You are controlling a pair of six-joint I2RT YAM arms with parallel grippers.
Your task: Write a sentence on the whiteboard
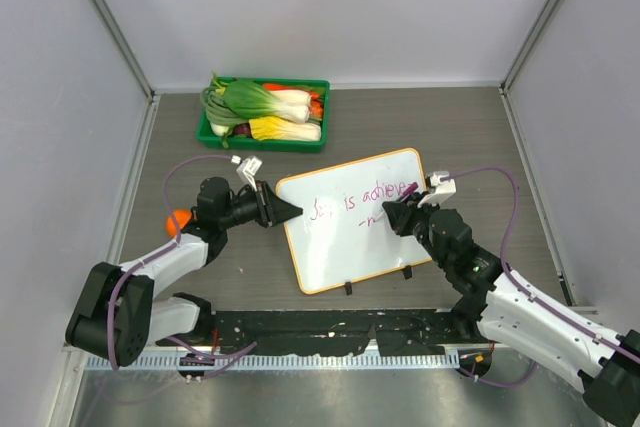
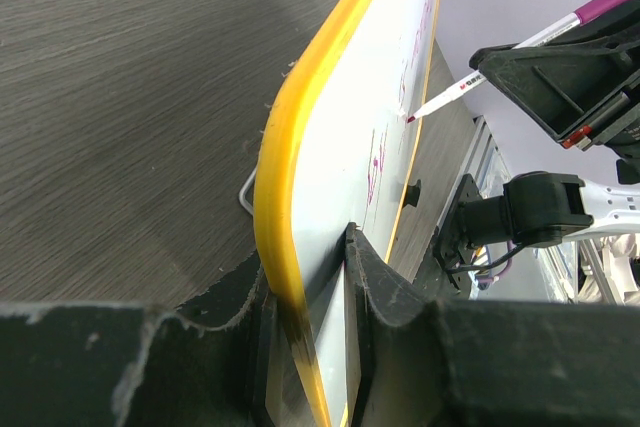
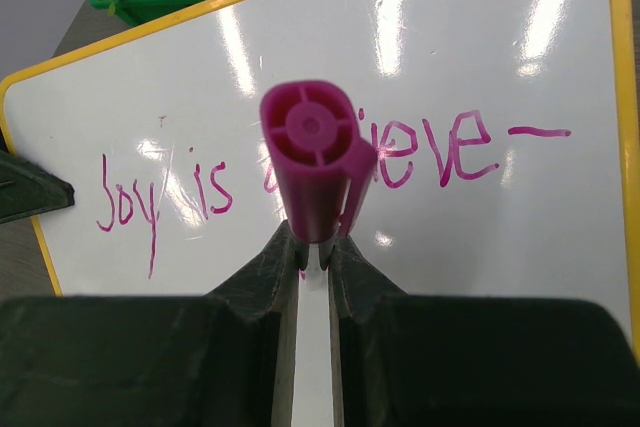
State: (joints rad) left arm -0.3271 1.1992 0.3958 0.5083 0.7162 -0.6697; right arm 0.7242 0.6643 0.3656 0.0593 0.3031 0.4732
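The whiteboard (image 1: 355, 242) with an orange-yellow rim lies tilted mid-table on two black feet. My left gripper (image 1: 288, 211) is shut on its left edge; its rim (image 2: 290, 157) runs between the jaws in the left wrist view. The sentence (image 1: 355, 200) in purple-pink cursive reads "Joy is achieve-" (image 3: 440, 152), with a short mark starting a second line (image 1: 369, 217). My right gripper (image 1: 392, 219) is shut on a white marker with a purple cap (image 3: 312, 162). The marker's tip (image 2: 412, 118) touches the board just below the first line.
A green tray (image 1: 263, 114) of vegetables stands at the back, behind the board. An orange object (image 1: 180, 219) lies by the left arm. Grey walls close in the table on the left, right and back. A white cable clip (image 1: 246, 163) is fixed to the left gripper.
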